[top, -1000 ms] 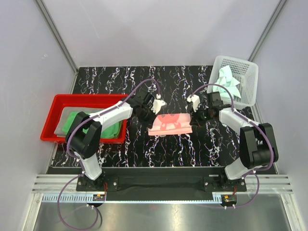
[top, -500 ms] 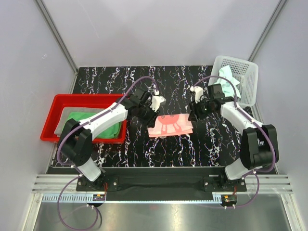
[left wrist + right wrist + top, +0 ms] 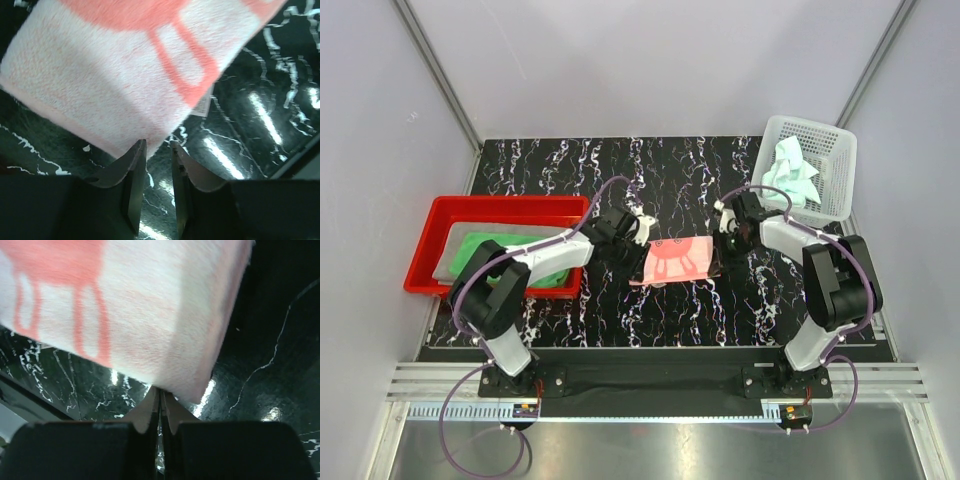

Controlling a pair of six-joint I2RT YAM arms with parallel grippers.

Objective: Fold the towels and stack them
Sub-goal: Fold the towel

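Though down at the left edge of the pink towel (image 3: pixel 675 258), grips nothing with the left gripper (image 3: pixel 638 238) — holds its jaws a narrow gap apart, with bare table (image 3: pixel 620 170) showing between them. From the left wrist, shows the fingertips (image 3: pixel 137 150) right at the towel's near edge; cannot tell whether touching the cloth or just short of it.

Sets the right gripper (image 3: pixel 728 238) at the towel's right edge, opposite the left gripper. From the right wrist, shows those jaws all but together, only a thin slit between them, tips directly under the towel's corner. Cannot tell whether any cloth is caught there.

Finds the pink towel folded into a flat rectangle at mid-table, between the two grippers, pale side with salmon pattern up, lying slightly askew to the table edge.

Finds the green towel (image 3: pixel 485 243) in the red tray (image 3: pixel 425 250) at the table's left side, on top of the grey towel (image 3: pixel 520 229), with the left arm crossing above part of both.

Finds the mint towel (image 3: pixel 790 175) crumpled in the white basket (image 3: pixel 840 180) at the far right corner — well apart from the pink towel.
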